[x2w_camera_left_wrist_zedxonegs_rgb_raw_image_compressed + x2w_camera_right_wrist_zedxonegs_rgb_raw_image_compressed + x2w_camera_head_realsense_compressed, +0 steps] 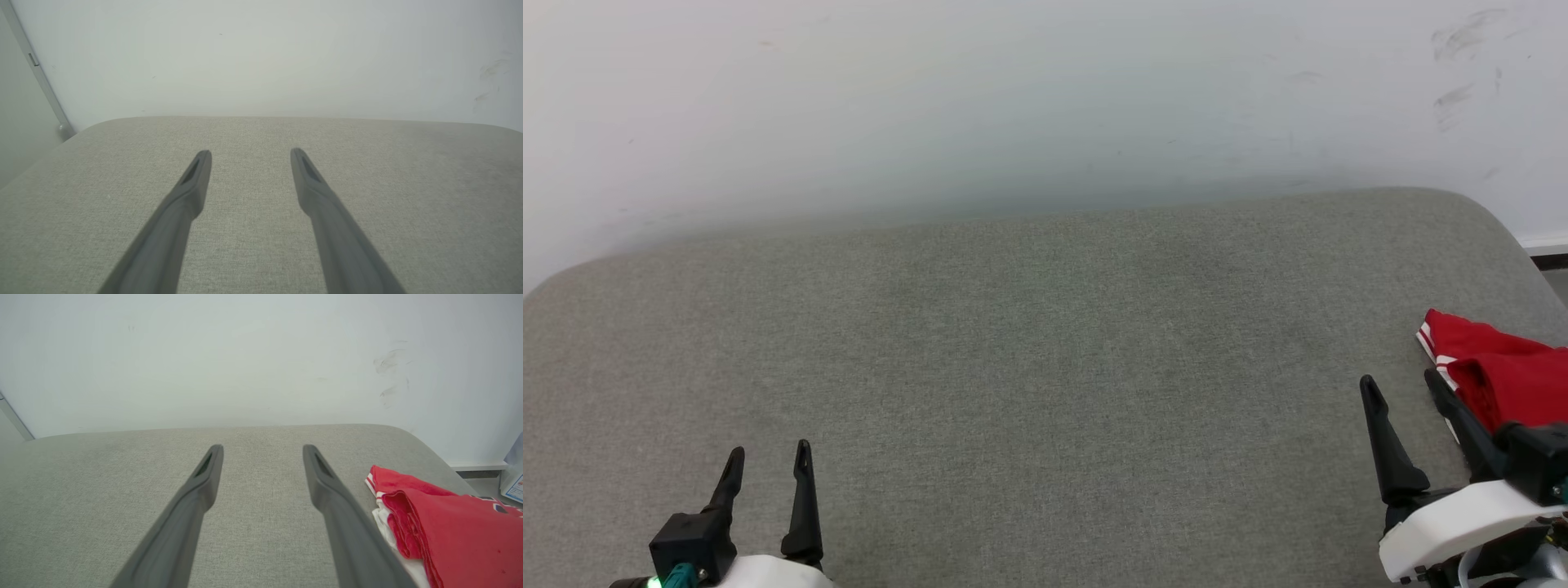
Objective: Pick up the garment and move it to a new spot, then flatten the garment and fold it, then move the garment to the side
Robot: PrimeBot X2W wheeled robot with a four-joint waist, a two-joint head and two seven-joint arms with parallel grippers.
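Observation:
The garment (1503, 371) lies folded in a red bundle at the right edge of the grey padded surface; striped trim and a bit of white show along its left side. In the right wrist view the garment (453, 526) sits just right of my fingers, with part of the dark print at its far edge. My right gripper (1401, 384) is open beside it, its right finger close to the fabric's left edge, holding nothing. At the lower left my left gripper (769, 455) stands open and empty over bare surface, also seen as my left gripper (250, 155).
The grey fabric surface (1029, 351) has rounded corners and ends against a white wall (1013, 98). Past its right end are a baseboard (476, 466) and a pale package (515, 477) on the floor.

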